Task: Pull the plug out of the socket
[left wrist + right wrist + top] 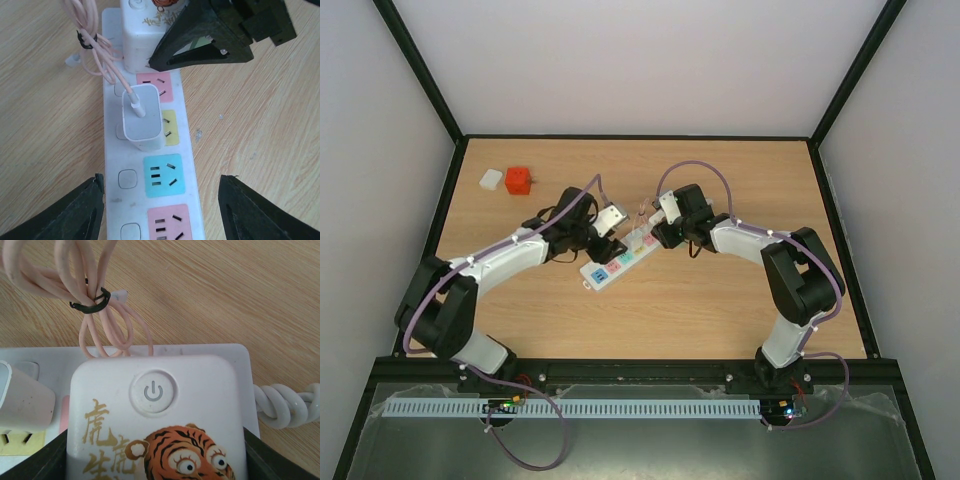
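Left wrist view: the left claw (161, 179) hangs released above the socket (111, 160), its two dark fingers (75, 215) spread wide to either side of the strip and touching nothing. Just beyond them stands the plug (142, 122), a small white charger cube seated over the yellow outlet (170, 125), with a thin pink cable (92, 45) running from its top to a tied bundle lying beside the strip. Further along, the right claw (155, 462) is clamped on the raised, tiger-printed end block (150, 410) of the socket, one finger pressed against each side of it. A twisted white cord (285, 407) leaves that end. From above, the socket lies slantwise in the middle of the wooden tabletop (740, 300), between the two arms. I judge the charger to be light, hard and rather slick, held only by the friction of its prongs, so the flat opposite sides are where to take it, low on the body, with the pull straight along the prongs. The cable is soft and a poor handle. The strip itself looks light enough to lift with the plug unless its end is pinned down.
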`<state>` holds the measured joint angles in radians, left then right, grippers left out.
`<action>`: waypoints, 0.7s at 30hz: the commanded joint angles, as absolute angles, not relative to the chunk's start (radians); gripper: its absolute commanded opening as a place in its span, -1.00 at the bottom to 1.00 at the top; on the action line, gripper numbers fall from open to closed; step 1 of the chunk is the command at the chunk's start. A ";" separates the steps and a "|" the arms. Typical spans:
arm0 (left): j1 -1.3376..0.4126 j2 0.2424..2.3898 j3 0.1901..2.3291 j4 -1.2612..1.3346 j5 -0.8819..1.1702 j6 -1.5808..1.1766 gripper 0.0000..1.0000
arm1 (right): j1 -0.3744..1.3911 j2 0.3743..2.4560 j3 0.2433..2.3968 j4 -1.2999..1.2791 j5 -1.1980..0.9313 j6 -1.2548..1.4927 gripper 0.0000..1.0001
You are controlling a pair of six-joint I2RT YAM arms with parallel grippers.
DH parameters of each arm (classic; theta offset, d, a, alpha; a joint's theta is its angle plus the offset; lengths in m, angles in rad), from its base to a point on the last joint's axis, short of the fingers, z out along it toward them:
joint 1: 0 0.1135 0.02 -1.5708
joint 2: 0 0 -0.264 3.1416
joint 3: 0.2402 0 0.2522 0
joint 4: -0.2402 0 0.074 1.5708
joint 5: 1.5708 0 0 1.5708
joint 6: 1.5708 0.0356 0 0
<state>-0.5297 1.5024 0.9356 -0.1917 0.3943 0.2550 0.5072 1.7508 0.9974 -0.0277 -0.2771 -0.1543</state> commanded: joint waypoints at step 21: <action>-0.621 1.723 1.000 -0.062 0.313 0.191 0.04 | 0.497 1.772 0.976 -0.086 -0.239 -0.157 -0.39</action>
<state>-0.6075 1.6970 0.9688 -0.0959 0.3260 0.2054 0.5072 1.7508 0.9974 -0.0277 -0.2771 -0.1543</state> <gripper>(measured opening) 0.530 0.587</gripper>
